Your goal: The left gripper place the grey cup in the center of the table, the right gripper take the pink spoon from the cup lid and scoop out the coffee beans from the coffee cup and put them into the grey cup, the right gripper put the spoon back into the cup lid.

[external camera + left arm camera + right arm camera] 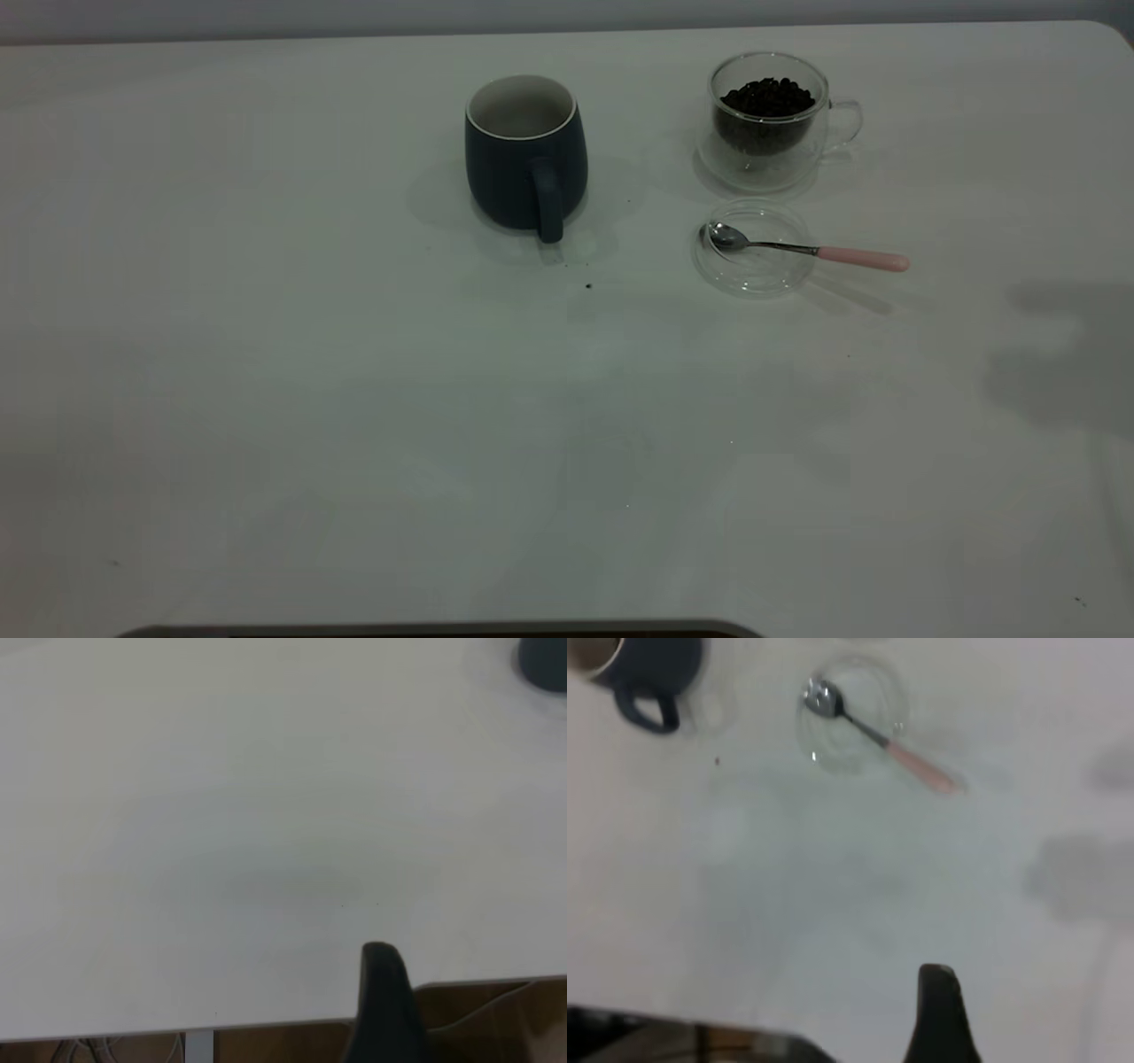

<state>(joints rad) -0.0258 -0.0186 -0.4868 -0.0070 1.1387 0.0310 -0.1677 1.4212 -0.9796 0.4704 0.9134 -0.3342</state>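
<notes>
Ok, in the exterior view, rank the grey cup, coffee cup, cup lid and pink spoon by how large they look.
1. Grey cup and coffee cup: about alike, too close to rank.
2. Cup lid.
3. Pink spoon: longest across, but thinnest, so the smallest area.

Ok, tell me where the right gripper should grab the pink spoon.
Probably the pink handle of the pink spoon, from above. Its bowl rests in the cup lid while the handle juts out past the rim toward the right, clear of the coffee cup.

A brown wooden floor (pixel 283 1045); in front of it, a white upright metal post (pixel 200 1047) and thin pale cables (pixel 84 1050).
</notes>
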